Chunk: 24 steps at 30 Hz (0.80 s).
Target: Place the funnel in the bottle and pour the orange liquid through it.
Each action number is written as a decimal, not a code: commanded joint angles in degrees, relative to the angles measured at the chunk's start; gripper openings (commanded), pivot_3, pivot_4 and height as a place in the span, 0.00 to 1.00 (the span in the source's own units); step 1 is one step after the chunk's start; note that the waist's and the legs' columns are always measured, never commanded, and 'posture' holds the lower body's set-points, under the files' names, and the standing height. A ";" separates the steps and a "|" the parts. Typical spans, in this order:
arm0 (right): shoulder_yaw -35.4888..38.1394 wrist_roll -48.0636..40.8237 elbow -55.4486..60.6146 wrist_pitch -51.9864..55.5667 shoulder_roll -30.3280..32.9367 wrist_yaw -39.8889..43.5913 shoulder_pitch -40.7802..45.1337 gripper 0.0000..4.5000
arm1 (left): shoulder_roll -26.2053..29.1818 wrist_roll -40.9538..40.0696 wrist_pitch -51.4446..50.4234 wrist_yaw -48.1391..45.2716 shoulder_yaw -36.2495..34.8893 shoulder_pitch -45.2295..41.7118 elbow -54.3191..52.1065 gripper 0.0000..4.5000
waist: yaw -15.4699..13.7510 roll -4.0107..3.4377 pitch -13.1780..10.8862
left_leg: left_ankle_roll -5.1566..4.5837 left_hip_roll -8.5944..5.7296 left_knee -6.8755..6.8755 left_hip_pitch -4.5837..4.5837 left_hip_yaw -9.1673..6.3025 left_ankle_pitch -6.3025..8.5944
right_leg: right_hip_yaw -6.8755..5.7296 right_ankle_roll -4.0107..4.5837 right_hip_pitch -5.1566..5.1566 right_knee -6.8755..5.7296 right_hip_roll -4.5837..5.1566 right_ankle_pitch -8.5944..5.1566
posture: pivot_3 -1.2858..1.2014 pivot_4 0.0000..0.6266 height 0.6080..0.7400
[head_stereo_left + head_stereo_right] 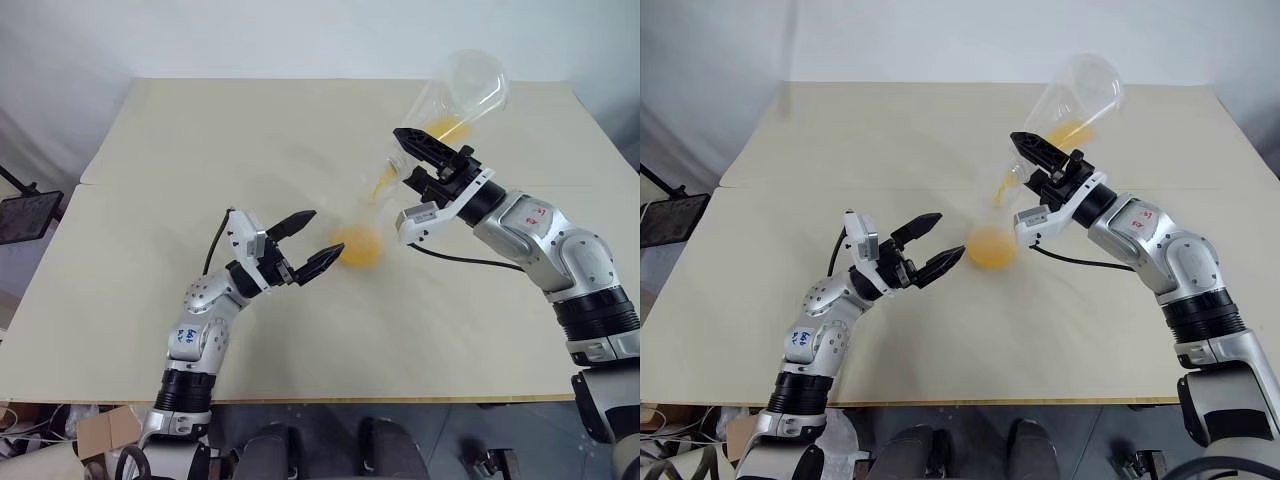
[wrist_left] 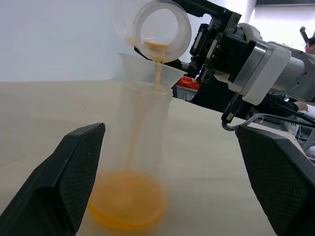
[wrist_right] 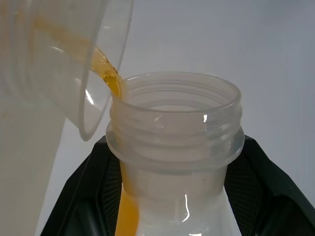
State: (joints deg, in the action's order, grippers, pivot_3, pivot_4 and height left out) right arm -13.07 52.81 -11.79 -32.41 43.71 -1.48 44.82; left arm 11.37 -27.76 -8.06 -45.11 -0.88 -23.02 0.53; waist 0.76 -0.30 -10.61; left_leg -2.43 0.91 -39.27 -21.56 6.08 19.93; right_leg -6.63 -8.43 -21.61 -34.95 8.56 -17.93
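Table [image 1: 200,140] is carrying the bottle [image 2: 142,162], standing upright just beyond my left gripper's [image 1: 301,246] wide-spread fingers, untouched. My right gripper [image 1: 420,165] is clamping a tilted flask [image 1: 455,95] by its neck above it, sending the orange liquid [image 2: 158,73] into the funnel [image 2: 147,69] sitting in the bottle's mouth.

Bright orange liquid [image 2: 127,204] pools in the clear bottle [image 2: 142,147]; the counter [image 1: 200,140] is pale beige; both pincers' fingers [image 2: 59,182] are black, mesh-patterned.

Bright, even overhead light, soft shadows on table [image 1: 300,150]. Head views sharp, slight edge bend. Wrist views: bkgd blurred, small glare spots on clear plastic.
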 commanded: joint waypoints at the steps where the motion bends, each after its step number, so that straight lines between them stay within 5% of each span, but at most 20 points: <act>1: 1.30 -0.70 1.02 0.24 0.96 -1.22 1.70 0.54 | -0.18 0.05 1.03 0.04 0.15 -0.35 -1.63 1.00 | 0.00 0.00 0.00 | 0.00 0.00 0.00 0.00 0.00 0.00 | 0.00 0.00 0.00 0.00 0.00 0.00 | 0.52 0.24 1.00; 24: 1.14 0.10 1.30 0.59 0.84 -1.80 1.80 0.54 | -0.29 0.10 1.18 0.10 0.22 -0.69 -1.46 1.00 | 0.01 0.00 0.00 | 0.00 0.00 0.00 0.00 0.00 0.00 | -0.01 0.00 0.00 0.00 0.00 0.00 | 0.52 0.24 1.00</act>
State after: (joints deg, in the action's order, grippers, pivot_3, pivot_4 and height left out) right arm -13.07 53.13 -11.79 -32.29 43.71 -1.94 44.82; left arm 11.36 -27.73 -8.03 -44.94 -0.88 -23.05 0.53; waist 0.76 -0.30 -10.61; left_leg -2.43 0.91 -39.27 -21.56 6.07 19.93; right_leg -6.63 -8.43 -21.61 -34.94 8.56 -17.93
